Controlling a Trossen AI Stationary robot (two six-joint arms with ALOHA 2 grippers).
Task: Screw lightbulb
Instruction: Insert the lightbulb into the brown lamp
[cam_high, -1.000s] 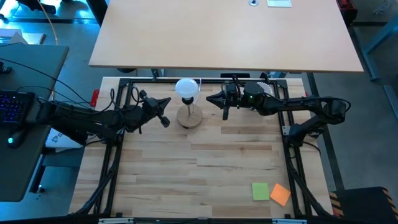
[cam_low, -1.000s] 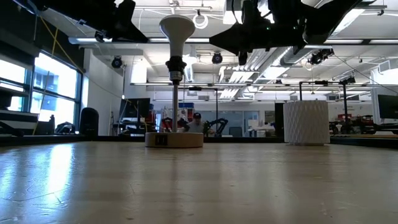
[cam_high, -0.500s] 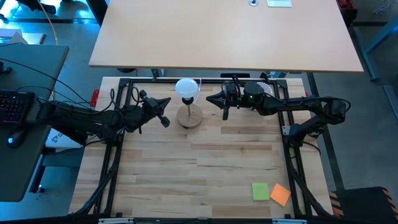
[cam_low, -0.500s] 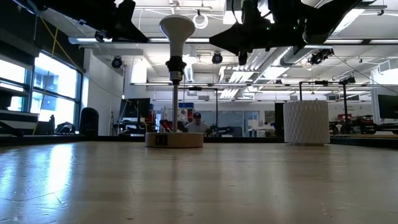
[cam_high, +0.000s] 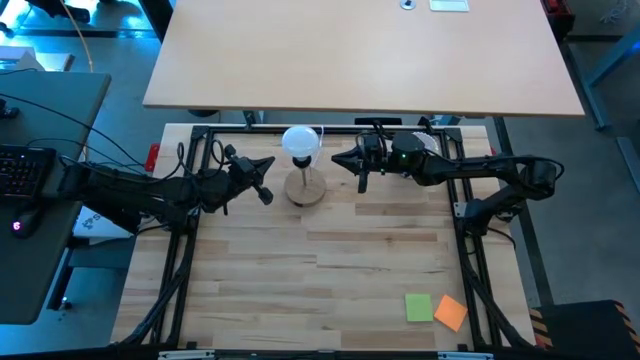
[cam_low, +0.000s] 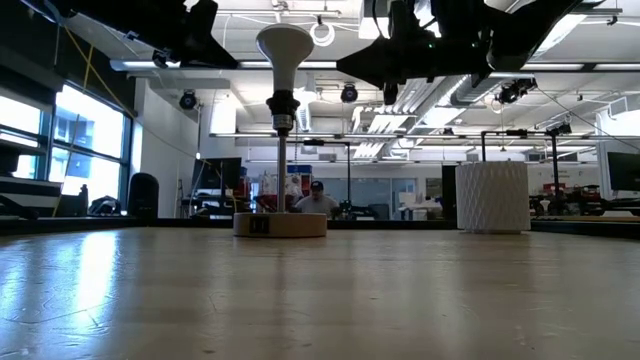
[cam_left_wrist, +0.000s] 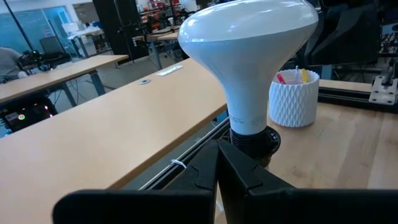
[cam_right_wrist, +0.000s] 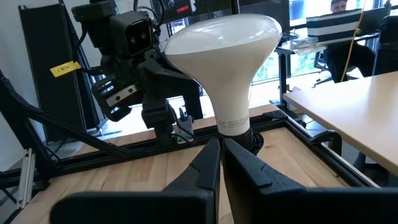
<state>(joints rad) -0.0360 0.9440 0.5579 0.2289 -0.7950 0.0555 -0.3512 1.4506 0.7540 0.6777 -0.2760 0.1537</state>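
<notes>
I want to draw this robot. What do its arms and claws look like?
Both arms are dark, nearly black, made of jointed tubes. The left gripper and right gripper each end in two pointed black fingers. Thin black cables run along them, and a small yellow label sits by the left arm's camera.

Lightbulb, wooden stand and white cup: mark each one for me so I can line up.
lightbulb (cam_low: 285, 42): low view, on the white globe at the top.
wooden stand (cam_low: 280, 224): low view, on the side of the round base.
white cup (cam_low: 491, 197): low view, on its ribbed wall.
</notes>
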